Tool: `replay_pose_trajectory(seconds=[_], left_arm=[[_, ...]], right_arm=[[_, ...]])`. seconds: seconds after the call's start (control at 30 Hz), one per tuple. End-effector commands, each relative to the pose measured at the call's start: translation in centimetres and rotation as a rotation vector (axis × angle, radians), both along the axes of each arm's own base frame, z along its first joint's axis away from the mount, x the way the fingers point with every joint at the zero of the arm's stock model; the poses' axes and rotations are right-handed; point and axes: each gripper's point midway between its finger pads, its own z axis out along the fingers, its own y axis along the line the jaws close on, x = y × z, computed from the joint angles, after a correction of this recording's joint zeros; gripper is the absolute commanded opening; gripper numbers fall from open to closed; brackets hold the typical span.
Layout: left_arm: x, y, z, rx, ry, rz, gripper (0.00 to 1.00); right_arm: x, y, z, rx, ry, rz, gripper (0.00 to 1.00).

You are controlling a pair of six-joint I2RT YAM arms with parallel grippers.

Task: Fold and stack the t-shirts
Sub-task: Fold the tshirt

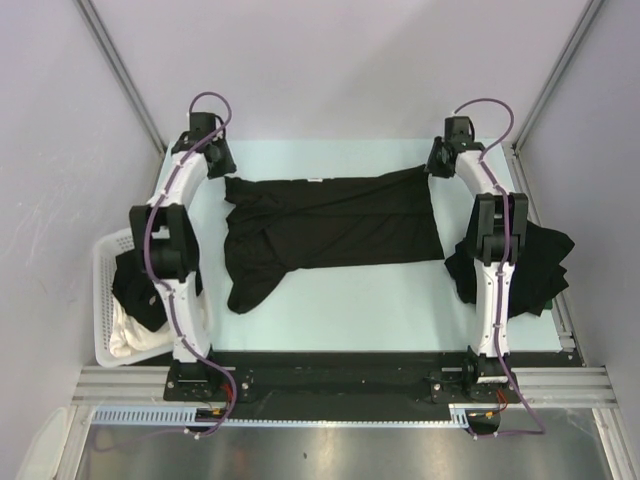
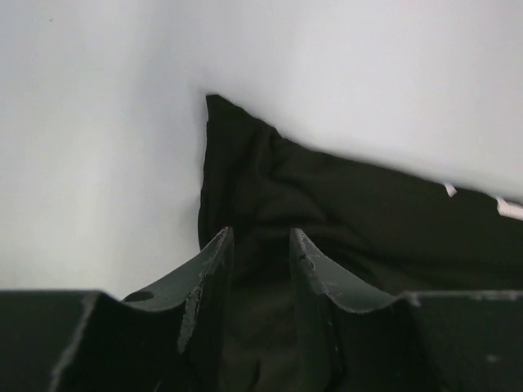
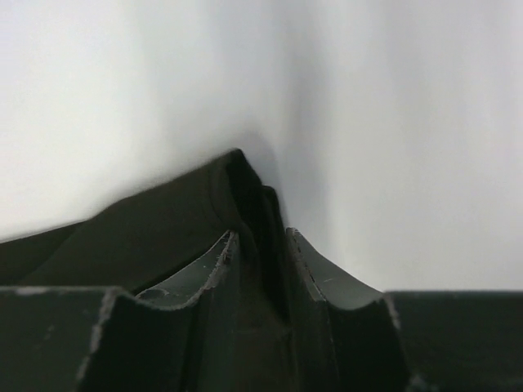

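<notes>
Spread t-shirt (image 1: pixel 330 225): black, lying open on the middle of the counter (image 1: pixel 380 300). It runs long across the counter's width and is rumpled on the counter's left side. One lobe trails toward the counter's near edge.
Collar: a small white tag (image 1: pixel 316 180) shows on the shirt's edge toward the counter's far side.
Left jaws: at the counter's far left, over the shirt's far-left corner. In the wrist view they stand part-way apart with a clear gap. Dark cloth (image 2: pixel 368 212) lies flat under and beyond the tips, and the jaws grip nothing.
Right jaws: at the counter's far right, over the shirt's far-right corner. They stand part-way apart with a narrow gap. A raised fold of the shirt (image 3: pixel 163 229) stands up in that gap. Whether the pads touch the fold, I cannot tell.
Heap of black t-shirts (image 1: pixel 545 265): bunched at the counter's right edge, partly behind the right arm (image 1: pixel 495 270). It lies apart from the spread shirt, and I cannot tell how many shirts are in it.
Basket (image 1: pixel 103 270): white lattice, off the counter's left edge, beside the left arm (image 1: pixel 165 240).
Basket contents: a crumpled black t-shirt (image 1: pixel 135 285) on top and a white cloth (image 1: pixel 125 335) at the near end.
Lettering: no print can be seen on any shirt from these views.
</notes>
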Motion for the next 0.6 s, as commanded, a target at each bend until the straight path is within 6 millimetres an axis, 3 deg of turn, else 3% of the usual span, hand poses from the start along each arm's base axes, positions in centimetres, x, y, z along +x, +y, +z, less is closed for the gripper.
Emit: replay_pose_trajectory(seconds=[0.0, 0.03, 0.07, 0.13, 0.17, 0.2, 0.27, 0.3, 0.37, 0.4, 0.57], left_arm=[[-3.8, -1.2, 4.9, 0.046, -0.076, -0.035, 0.40], [-4.7, -1.3, 4.8, 0.042, -0.061, -0.031, 0.40], [-5.8, -1.5, 6.1, 0.034, -0.077, -0.032, 0.40], [-8.3, -1.9, 4.9, 0.028, -0.013, -0.037, 0.40], [-9.4, -2.3, 5.8, 0.039, -0.020, -0.035, 0.40], [-10.9, -2.4, 4.5, 0.041, 0.020, -0.034, 0.40], [-12.8, -3.2, 5.0, 0.041, 0.017, -0.037, 0.41], [-14.2, -3.3, 3.6, 0.044, 0.056, -0.037, 0.41], [-15.6, -3.6, 3.6, 0.041, 0.062, -0.034, 0.41], [-16.9, -3.8, 2.2, 0.031, 0.099, -0.040, 0.41], [-19.6, -4.8, 1.0, 0.027, 0.109, -0.065, 0.42]], right_arm=[[1.1, 0.8, 9.1, 0.009, -0.185, 0.025, 0.33], [0.9, 1.2, 9.2, 0.017, -0.182, 0.036, 0.33], [0.7, 1.2, 9.7, 0.023, -0.183, 0.037, 0.33], [0.3, 1.7, 10.0, 0.032, -0.178, 0.052, 0.33], [0.1, 1.9, 10.4, 0.037, -0.183, 0.054, 0.33], [0.0, 2.3, 10.6, 0.048, -0.190, 0.066, 0.34], [-0.3, 2.8, 10.7, 0.064, -0.188, 0.073, 0.33], [-0.2, 3.3, 11.8, 0.076, -0.223, 0.090, 0.34], [-0.3, 3.6, 12.3, 0.085, -0.233, 0.096, 0.34], [-0.3, 3.7, 12.3, 0.085, -0.232, 0.102, 0.35], [-0.9, 3.4, 12.6, 0.064, -0.200, 0.109, 0.36]])
